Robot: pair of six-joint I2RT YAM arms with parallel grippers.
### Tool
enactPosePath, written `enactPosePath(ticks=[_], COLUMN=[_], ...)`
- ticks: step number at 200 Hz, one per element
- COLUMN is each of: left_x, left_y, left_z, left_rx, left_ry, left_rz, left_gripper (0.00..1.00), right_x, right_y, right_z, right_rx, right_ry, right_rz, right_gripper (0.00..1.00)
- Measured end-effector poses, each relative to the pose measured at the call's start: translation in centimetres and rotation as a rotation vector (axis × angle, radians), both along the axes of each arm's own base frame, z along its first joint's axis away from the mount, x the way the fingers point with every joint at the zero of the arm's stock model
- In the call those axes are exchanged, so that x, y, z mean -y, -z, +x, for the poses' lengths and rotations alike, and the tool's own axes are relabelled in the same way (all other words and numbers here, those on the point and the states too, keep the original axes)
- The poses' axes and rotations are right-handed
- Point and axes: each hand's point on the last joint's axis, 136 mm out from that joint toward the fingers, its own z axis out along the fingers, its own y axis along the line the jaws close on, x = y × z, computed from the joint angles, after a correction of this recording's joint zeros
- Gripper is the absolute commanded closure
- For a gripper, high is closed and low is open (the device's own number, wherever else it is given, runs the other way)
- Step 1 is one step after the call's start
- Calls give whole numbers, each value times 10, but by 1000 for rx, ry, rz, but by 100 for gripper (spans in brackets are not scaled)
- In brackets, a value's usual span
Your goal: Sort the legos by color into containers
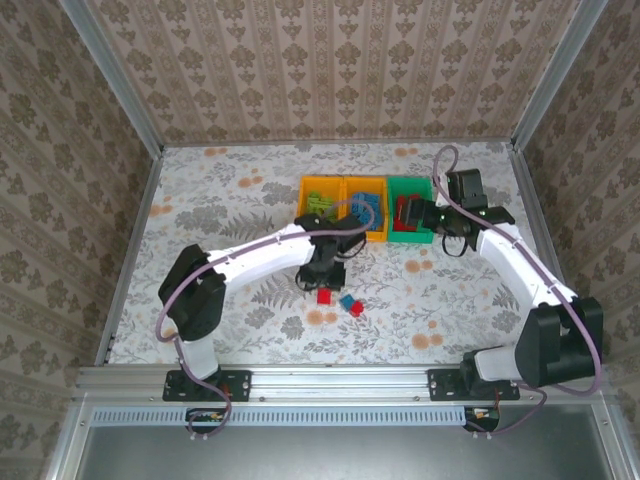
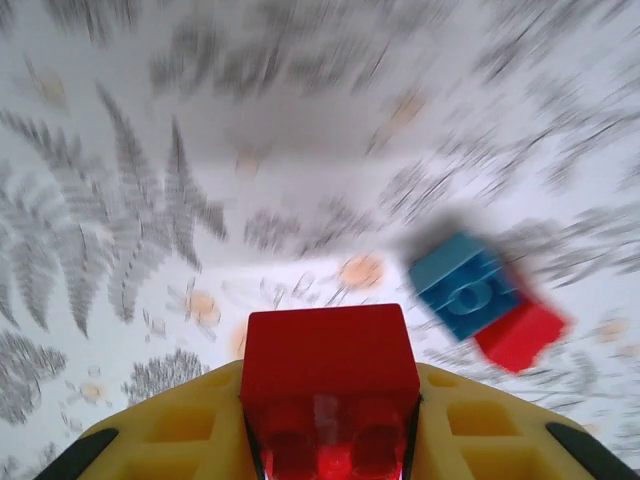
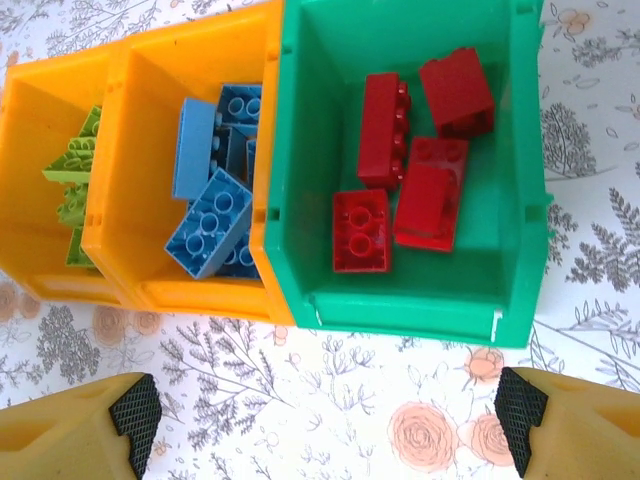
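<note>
**Counter**, white with a floral print [image 1: 220,210]: carries everything listed below.

**Bins**, three, open-topped plastic, touching side by side in a row at 12 o'clock from the counter's middle.
- Left orange-yellow bin [image 3: 30,200]: several lime green studded bricks [image 3: 75,170].
- Middle orange-yellow bin [image 3: 150,120]: several blue studded bricks [image 3: 210,220].
- Green bin [image 3: 500,210], at the row's 3 o'clock end: about five red studded bricks [image 3: 380,130].
- One colour to each bin; no strays seen.

**Right end effector** [image 3: 328,408]: released, its fingers spread wide with nothing between them. It hangs by the green bin's 3 o'clock edge.

**Left end effector** [image 2: 330,440]: clenched on the held red brick [image 2: 330,370], at 6 o'clock of the middle orange-yellow bin. The wrist view is blurred, but the brick is clear of the counter.

**Loose on the counter**: the loose blue brick [image 2: 462,285] and the loose red brick [image 2: 520,335]. They touch each other, near the held red brick at its 3 o'clock.

**Progress, as judged**: the sorting is nearly done, with three bricks outstanding. The held red brick belongs in the green bin. After it, the loose blue brick goes to the middle orange-yellow bin and the loose red brick to the green bin.
</note>
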Motion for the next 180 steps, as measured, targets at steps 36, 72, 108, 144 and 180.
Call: enactPosePath(ticks=[36, 72, 108, 144, 180], left_x=[44, 91, 125, 150, 179], left_y=[-69, -89, -72, -61, -78], left_z=[57, 114, 152, 173, 181], left_rx=[196, 306, 313, 314, 359], left_ry=[105, 200, 264, 298, 339], left_rz=[-124, -202, -298, -429, -579], left_gripper=[71, 71, 71, 71, 71], right_x=[6, 16, 19, 16, 14], right_y=[21, 38, 52, 68, 70], right_z=[-26, -48, -66, -81, -86], right_rx=[-22, -47, -72, -108, -111], right_ry=[31, 76, 110, 113, 114], right_rz=[-1, -22, -8, 30, 52], right_gripper=[11, 12, 16, 17, 17])
